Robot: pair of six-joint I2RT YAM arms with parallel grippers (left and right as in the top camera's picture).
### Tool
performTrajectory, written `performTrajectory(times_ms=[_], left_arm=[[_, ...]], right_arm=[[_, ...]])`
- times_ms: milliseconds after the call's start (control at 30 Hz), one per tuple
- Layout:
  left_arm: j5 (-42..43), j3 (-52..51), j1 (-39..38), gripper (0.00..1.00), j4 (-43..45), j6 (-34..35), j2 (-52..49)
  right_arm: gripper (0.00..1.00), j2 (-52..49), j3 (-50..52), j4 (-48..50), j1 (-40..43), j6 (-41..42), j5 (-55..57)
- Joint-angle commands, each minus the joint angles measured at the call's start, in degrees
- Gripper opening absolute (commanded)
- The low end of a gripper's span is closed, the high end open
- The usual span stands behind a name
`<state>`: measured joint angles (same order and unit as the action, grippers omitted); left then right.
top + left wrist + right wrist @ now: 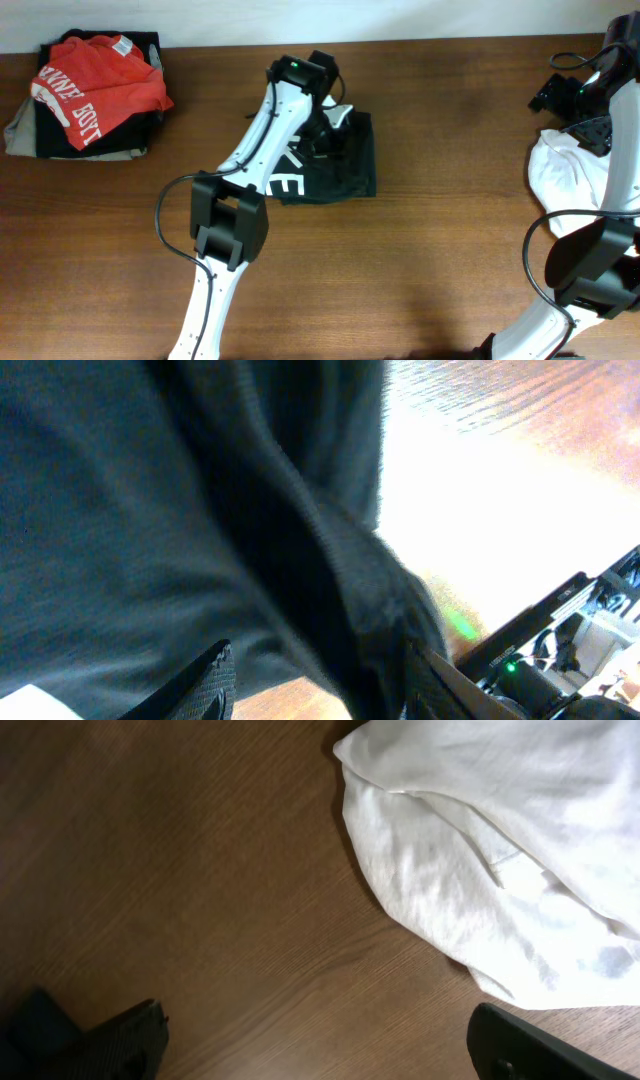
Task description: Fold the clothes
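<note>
Although the very dark greenish-black cotton T-shirt [348, 170] already lies gathered into a compact, roughly rectangular bundle at the middle of the brown wooden table [450, 290], the fold does not look finished. Its edges are uneven, and part of the large white block lettering [288, 186] shows along the side of the bundle nearest the table's front edge. The left gripper [322, 140] is moving above the bundle. In its wrist view the left gripper [318, 656] has a thick ridge of dark cloth running between its two fingers, but I cannot tell whether they are pinching it or only straddling it. My judgement is that the main folds are made and that a last tuck or flattening is under way, with release and perhaps stacking left to do. At the table's far left corner a red T-shirt with white lettering [95, 85] tops a stack of folded garments [22, 135]. At the table's right edge a crumpled white garment [565, 170] lies unfolded. The right gripper [315, 1015] hangs over bare wood just beside it, its fingers wide apart and holding nothing.
</note>
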<state>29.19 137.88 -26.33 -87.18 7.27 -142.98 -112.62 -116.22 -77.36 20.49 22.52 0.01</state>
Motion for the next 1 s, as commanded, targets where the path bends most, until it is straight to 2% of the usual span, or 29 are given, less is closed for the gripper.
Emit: performTrajectory(times_ms=[0, 133, 233, 300, 333, 433, 500, 600, 667, 733, 867, 967], left_arm=[[1.5, -0.3, -2.8, 0.53, 1.6, -1.1, 0.4], [1.4, -1.8, -6.8, 0.53, 4.3, -1.1, 0.4], [1.4, -7.5, -8.2, 0.52, 7.8, -1.1, 0.2], [1.0, -10.0, -9.8, 0.44, 9.3, -1.6, 0.2], [1.0, -9.3, -10.4, 0.44, 9.3, -2.7, 0.3], [-3.4, 4.1, -11.5, 0.45, 3.6, -4.6, 0.6], [-12.4, 19.6, -11.0, 0.50, -0.3, -5.3, 0.6], [-23.8, 22.2, -6.8, 0.50, -0.2, 2.5, -0.6], [-23.2, 22.2, -3.4, 0.50, 0.7, 3.4, -4.0], [-17.3, 22.2, -1.6, 0.50, 4.2, 3.4, -9.8], [-12.0, 22.2, -2.9, 0.50, 9.3, 3.4, -14.6], [-12.0, 22.2, -4.9, 0.50, 10.1, 3.4, -14.8]], right_arm=[[0.99, 0.3, -0.2, 0.0, 0.2, 0.2, 0.7], [0.99, 0.3, -0.2, 0.0, 0.2, 0.2, 0.7], [0.99, 0.3, -0.2, 0.0, 0.2, 0.2, 0.7], [0.99, 0.3, -0.2, 0.0, 0.2, 0.2, 0.7], [0.99, 0.3, -0.2, 0.0, 0.2, 0.2, 0.7], [0.99, 0.3, -0.2, 0.0, 0.2, 0.2, 0.7], [0.99, 0.3, -0.2, 0.0, 0.2, 0.2, 0.7], [0.99, 0.3, -0.2, 0.0, 0.2, 0.2, 0.7], [0.99, 0.3, -0.2, 0.0, 0.2, 0.2, 0.7], [0.99, 0.3, -0.2, 0.0, 0.2, 0.2, 0.7], [0.99, 0.3, -0.2, 0.0, 0.2, 0.3, 0.7], [0.99, 0.3, -0.2, 0.0, 0.2, 0.2, 0.7]])
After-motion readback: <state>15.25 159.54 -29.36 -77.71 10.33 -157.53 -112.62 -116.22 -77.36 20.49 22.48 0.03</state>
